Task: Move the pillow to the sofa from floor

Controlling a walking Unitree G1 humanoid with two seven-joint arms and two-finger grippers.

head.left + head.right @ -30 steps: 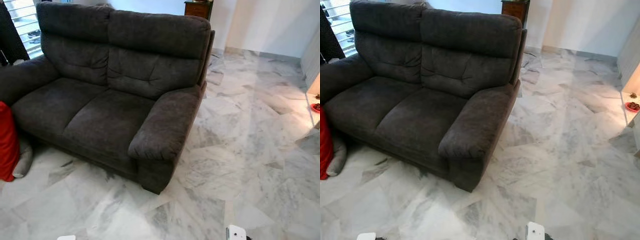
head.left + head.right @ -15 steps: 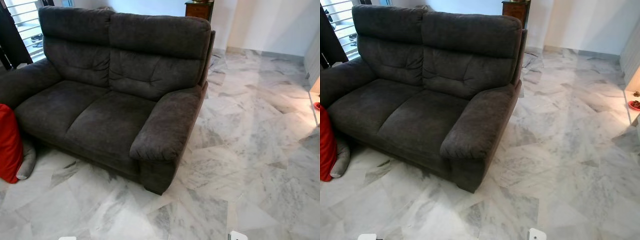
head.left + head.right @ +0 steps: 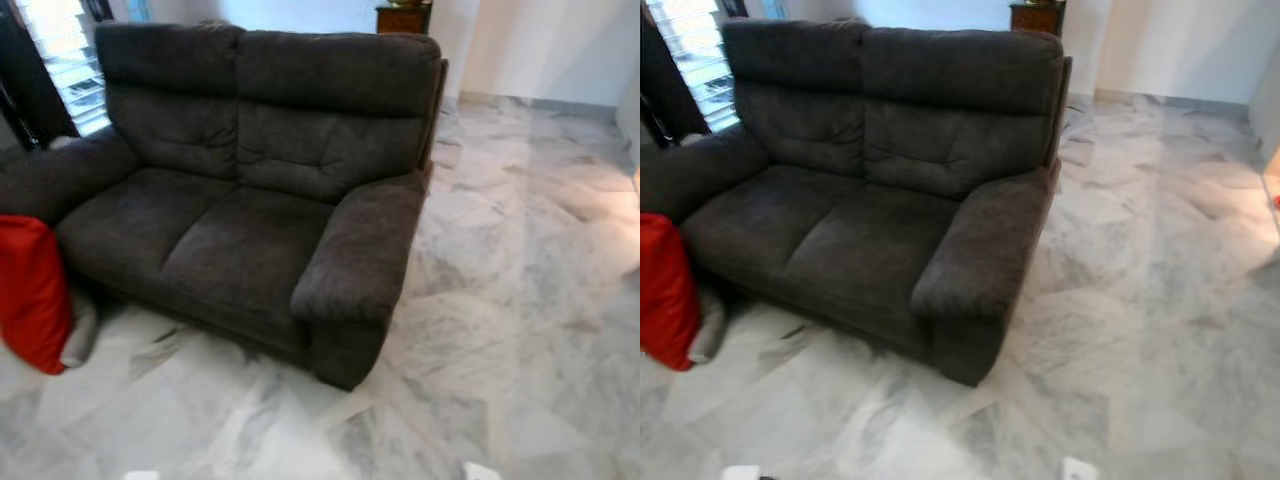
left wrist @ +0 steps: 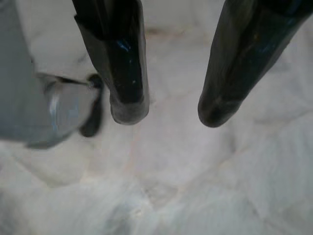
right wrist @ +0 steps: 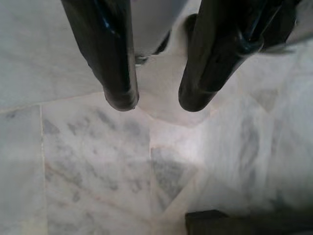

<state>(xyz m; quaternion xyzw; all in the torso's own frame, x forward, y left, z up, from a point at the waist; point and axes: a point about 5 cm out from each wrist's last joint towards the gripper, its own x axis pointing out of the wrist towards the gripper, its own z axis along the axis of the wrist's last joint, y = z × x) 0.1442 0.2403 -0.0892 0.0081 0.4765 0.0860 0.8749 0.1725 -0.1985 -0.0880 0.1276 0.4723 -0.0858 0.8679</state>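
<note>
Red is what greets us at the far left: a bright red fabric pillow standing on edge on the white-and-grey marble tiled floor, tilted and leaning, just beside the front left corner of the dark grey two-seat fabric sofa. A pale grey cushion is tucked against its right side, low down, also on the floor by the sofa's base. The pillow is on the floor, not on the seat.

Moving right, we see the sofa's two seat cushions bare, its fat right armrest jutting towards us. Behind the left armrest there is a bright window with slats. Above the backrest's right end pokes the top of a dark wooden cabinet against the white wall.

Further right we have open marble running to the far wall.

Now to our arms, both hanging low over the tiles. Our left gripper points down at the marble, its two black fingers apart with a clear gap, nothing between them; a blurred grey part of the robot sits beside it. Our right gripper likewise hangs over the floor, its fingers spread and holding nothing.
</note>
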